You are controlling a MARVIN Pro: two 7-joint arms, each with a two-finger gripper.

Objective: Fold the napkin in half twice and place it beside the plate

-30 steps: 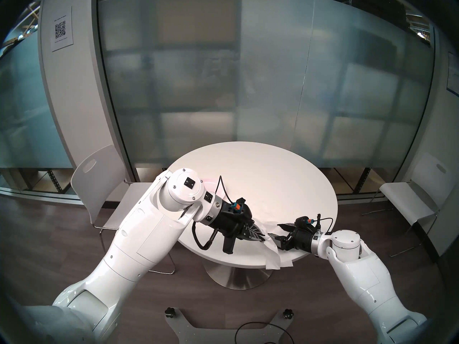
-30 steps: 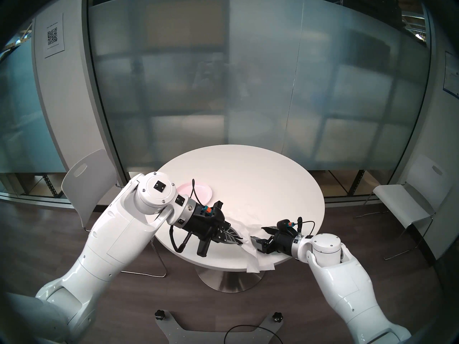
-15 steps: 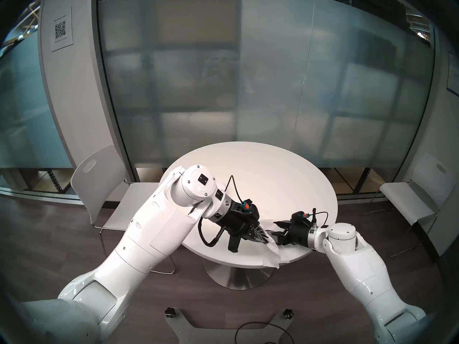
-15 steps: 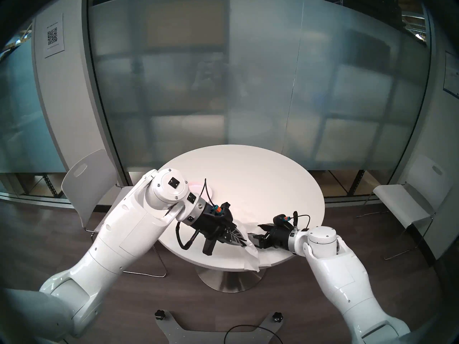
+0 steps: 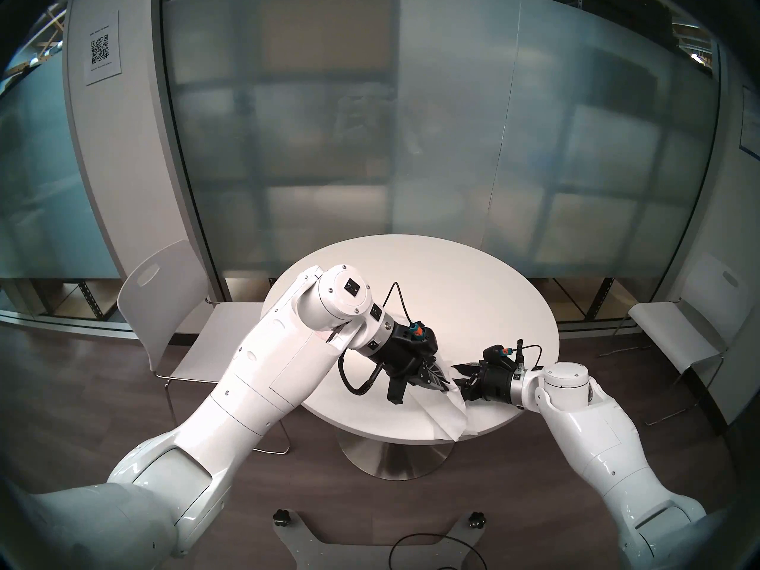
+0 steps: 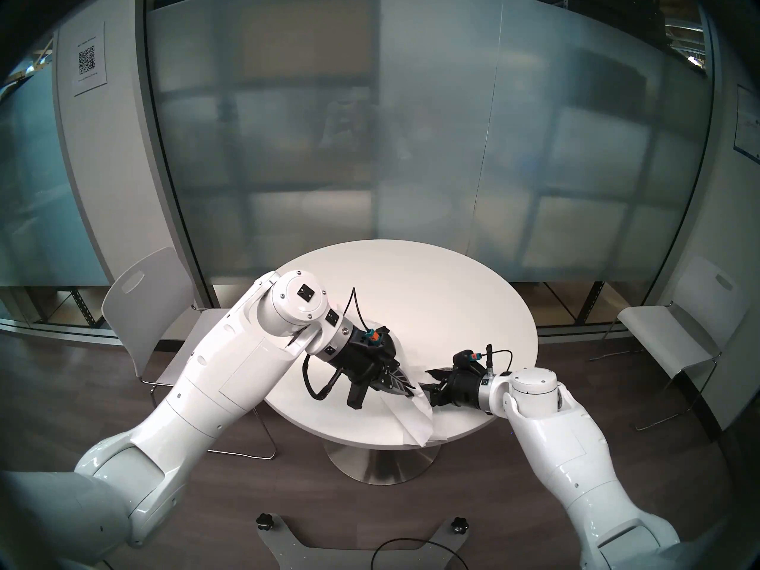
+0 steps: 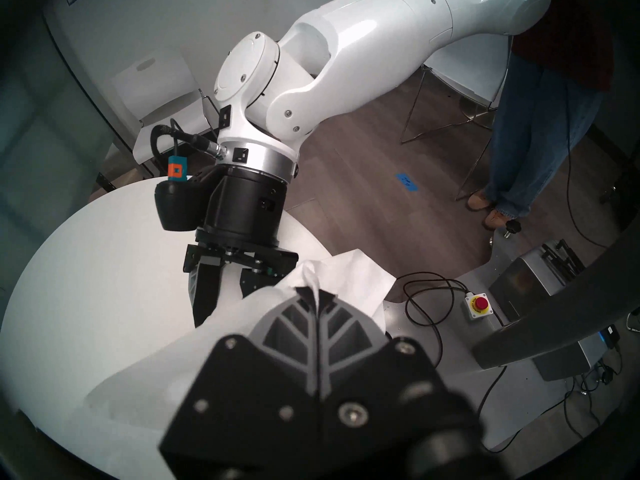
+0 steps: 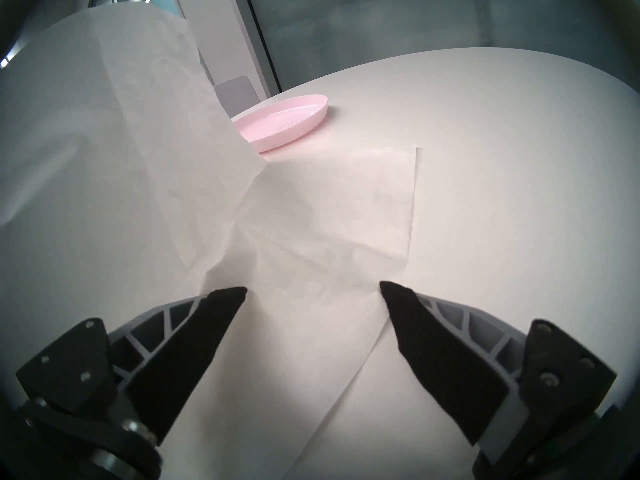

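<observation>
Carrying a pinched corner of the napkin (image 7: 346,271) across the table (image 5: 452,293), my left gripper (image 7: 317,297) has travelled rightward over the last second, and it still sits nearly nose to nose with my right gripper (image 8: 313,288), with hardly any gap between them. Its jaws are pressed together on the paper, a crumpled tuft poking out past the tips. The right gripper has edged forward a little and hangs with its fingers spread wide, low over the flat part of the sheet, clamping nothing. The lifted flap has swung up and over, and the napkin's near corner, which drooped well past the table's rim, now hangs off it less. The plate (image 8: 287,120) stands at the far left of the napkin, untouched, hidden behind my left arm from the head. I judge the first fold half made: the carried edge has not yet been laid down and aligned.
</observation>
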